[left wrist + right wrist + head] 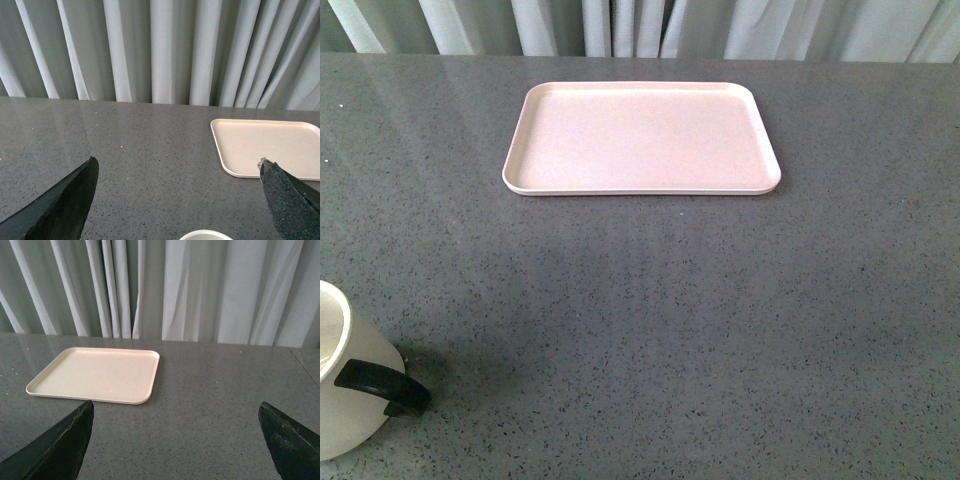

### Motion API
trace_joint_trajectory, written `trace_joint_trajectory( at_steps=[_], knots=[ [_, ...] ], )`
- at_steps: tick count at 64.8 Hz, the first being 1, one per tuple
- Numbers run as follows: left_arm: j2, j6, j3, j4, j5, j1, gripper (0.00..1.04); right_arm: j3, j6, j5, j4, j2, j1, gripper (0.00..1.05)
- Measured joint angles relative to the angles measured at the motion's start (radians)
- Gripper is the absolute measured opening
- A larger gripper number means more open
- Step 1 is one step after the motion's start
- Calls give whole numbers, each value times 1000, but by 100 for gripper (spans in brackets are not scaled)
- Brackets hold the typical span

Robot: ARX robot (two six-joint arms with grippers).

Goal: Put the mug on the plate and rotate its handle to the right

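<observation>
Only front view shows handle [382, 386]; left wrist catches mug [205, 235] rim.

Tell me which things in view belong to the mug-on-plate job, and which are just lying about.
For the job: mug; its black handle, now pointing right; pink plate, with nothing on it; left end effector and right end effector, both open.

Just there: grey table; curtains behind it.

Countertop [670, 320] between mug [345, 425] and plate [640, 140] lies bare — plate itself unoccupied; curtain [620, 25] closes off the far edge.
</observation>
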State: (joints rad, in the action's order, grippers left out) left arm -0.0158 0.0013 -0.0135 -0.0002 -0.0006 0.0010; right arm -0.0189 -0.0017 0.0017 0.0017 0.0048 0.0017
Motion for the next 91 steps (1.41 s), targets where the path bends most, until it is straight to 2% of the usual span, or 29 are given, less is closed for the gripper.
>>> trace_joint_trajectory(
  at_steps=[10, 15, 17, 20, 29, 38, 58, 91],
  knots=[
    [-2, 0, -1, -2, -3, -1, 96, 0, 0, 0, 0, 0, 0, 96],
    [-138, -69, -100, -238, -103, -6, 96, 0, 0, 1, 0, 0, 0, 96],
    [-218, -79, -143, -309, -105, 17, 96, 0, 0, 0, 0, 0, 0, 96],
    [-309, -83, -174, -335, -85, 50, 96, 0, 0, -2, 0, 0, 0, 96],
    [-499, -77, -220, -253, 5, 151, 96, 0, 0, -1, 0, 0, 0, 96],
    [-623, -67, -237, -160, 23, 203, 96, 0, 0, -1, 0, 0, 0, 96],
    [-832, -54, -237, -56, 2, 121, 96, 0, 0, -1, 0, 0, 0, 96],
    [-950, -40, -201, 16, 53, 99, 96, 0, 0, -1, 0, 0, 0, 96]
  ],
)
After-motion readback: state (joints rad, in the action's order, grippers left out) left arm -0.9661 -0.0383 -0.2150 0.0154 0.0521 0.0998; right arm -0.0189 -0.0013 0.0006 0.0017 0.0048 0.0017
